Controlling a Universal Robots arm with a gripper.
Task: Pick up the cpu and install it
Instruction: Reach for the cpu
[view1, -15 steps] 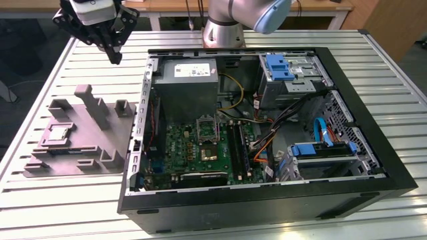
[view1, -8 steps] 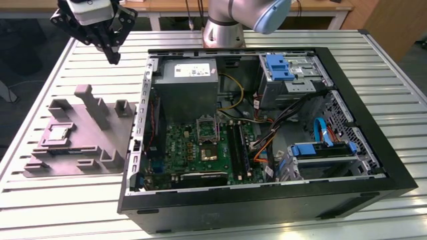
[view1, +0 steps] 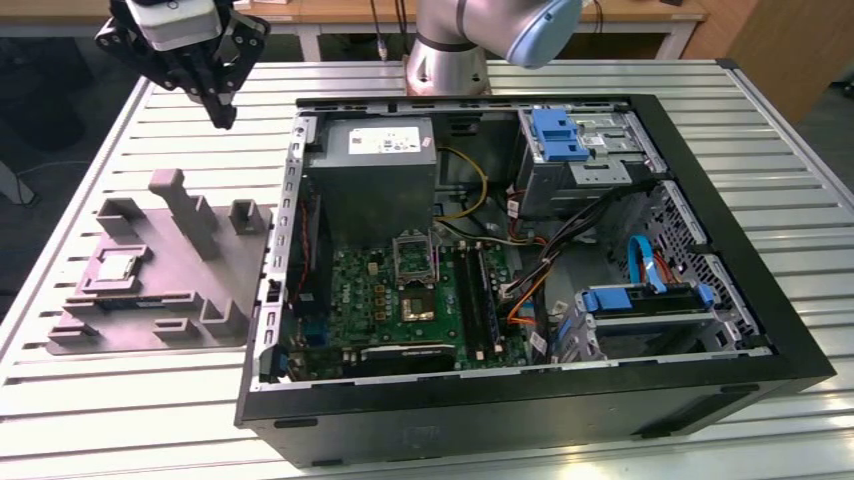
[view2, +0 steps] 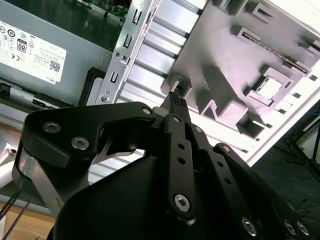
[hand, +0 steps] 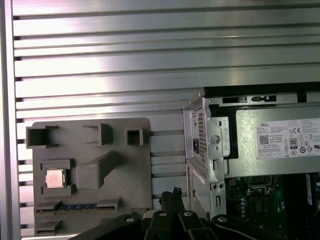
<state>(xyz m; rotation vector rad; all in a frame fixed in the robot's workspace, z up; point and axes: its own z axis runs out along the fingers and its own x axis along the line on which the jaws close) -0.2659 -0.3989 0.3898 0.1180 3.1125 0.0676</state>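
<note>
Above the slatted worktop (view1: 120, 400), the open computer case (view1: 534, 410) lies beside the jaws, the grey holder tray (view1: 200, 270) beyond their tips, and the cpu (hand: 55, 178) sits pocketed well apart from them; clenched empty, they likely need parting and squaring to its edges for a clean grasp.

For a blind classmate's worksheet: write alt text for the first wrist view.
The cpu lies in a square pocket of a grey fixture on a slatted metal table; the empty gripper hovers clear of it, near an open computer case.
</note>
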